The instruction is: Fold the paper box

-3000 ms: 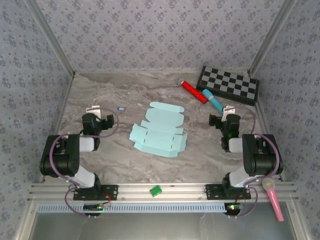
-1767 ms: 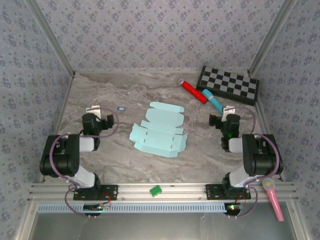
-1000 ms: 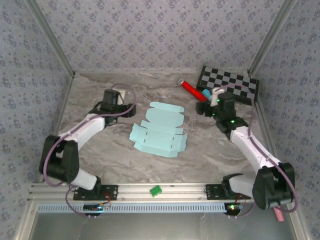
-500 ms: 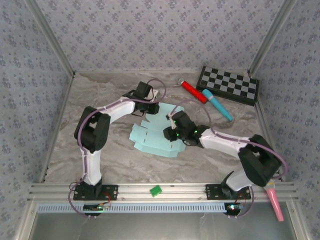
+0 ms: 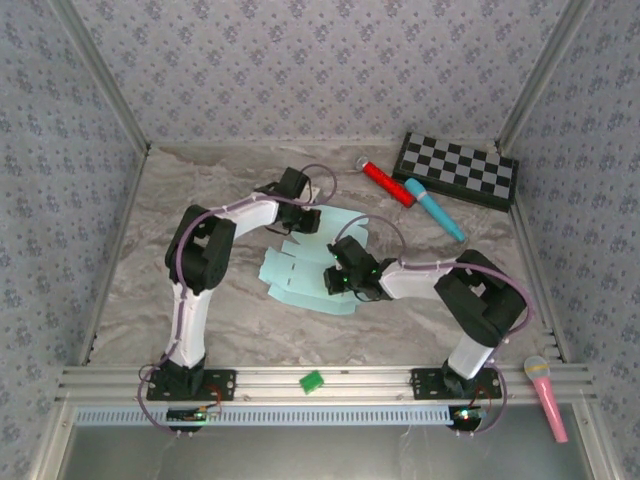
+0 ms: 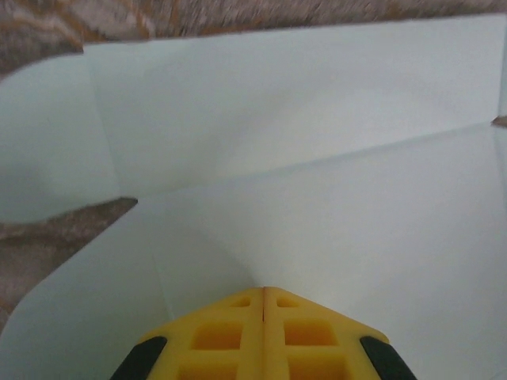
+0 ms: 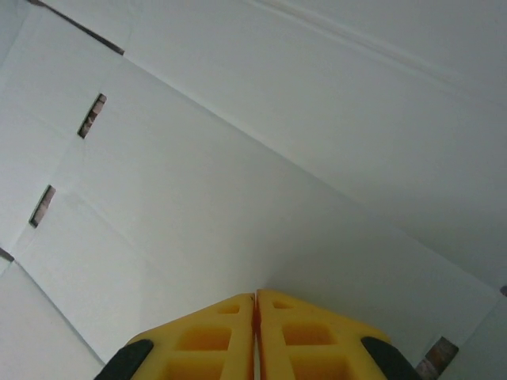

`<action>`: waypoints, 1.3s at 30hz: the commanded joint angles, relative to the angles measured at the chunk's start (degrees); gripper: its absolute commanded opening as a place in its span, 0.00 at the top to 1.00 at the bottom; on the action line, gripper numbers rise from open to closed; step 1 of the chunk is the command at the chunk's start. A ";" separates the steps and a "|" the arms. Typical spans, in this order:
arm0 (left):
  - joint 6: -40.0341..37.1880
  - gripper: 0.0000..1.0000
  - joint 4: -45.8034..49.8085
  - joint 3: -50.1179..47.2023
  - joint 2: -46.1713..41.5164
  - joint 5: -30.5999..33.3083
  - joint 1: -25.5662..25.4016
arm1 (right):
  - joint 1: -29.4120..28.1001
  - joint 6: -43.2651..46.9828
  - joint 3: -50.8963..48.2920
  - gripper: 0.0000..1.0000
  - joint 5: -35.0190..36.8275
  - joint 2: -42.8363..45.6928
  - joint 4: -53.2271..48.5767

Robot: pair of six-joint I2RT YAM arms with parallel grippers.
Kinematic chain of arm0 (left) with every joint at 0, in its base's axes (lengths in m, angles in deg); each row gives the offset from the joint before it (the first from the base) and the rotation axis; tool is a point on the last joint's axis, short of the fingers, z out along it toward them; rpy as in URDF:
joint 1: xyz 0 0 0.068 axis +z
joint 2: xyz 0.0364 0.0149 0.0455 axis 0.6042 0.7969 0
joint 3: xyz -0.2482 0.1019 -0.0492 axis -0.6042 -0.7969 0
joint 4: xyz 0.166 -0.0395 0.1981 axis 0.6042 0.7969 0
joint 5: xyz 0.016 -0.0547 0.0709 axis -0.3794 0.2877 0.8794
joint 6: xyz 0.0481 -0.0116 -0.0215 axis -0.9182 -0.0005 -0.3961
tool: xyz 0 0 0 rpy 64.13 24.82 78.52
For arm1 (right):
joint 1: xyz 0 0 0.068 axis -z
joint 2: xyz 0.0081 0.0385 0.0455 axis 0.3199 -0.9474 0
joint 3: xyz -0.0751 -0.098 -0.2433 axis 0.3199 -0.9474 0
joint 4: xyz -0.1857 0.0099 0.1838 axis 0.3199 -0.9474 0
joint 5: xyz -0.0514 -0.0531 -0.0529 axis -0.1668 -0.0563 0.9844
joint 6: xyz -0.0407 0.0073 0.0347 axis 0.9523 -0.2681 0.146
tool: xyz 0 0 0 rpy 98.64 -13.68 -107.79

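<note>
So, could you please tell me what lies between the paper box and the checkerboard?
In the top view, a red tube and a blue marker lie between the paper box and the checkerboard.

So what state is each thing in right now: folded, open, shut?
paper box: unfolded, lying flat.
left end effector: shut, over the paper box.
right end effector: slightly open, empty, over the paper box.
chessboard: lying flat.

Floral-papered walls (image 5: pixel 300 70) enclose a grey marbled tabletop (image 5: pixel 250 330).
</note>
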State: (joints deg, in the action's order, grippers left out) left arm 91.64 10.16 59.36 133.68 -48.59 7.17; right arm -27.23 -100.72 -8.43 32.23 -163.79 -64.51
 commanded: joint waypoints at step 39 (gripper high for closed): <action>12.69 0.87 -4.30 -29.89 -27.42 8.62 -11.00 | 11.41 8.77 25.61 0.87 2.00 -10.17 -15.14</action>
State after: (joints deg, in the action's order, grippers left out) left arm 104.65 4.50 27.18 109.31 -43.08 -5.53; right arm -16.06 -92.83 17.78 34.11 -178.70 -77.60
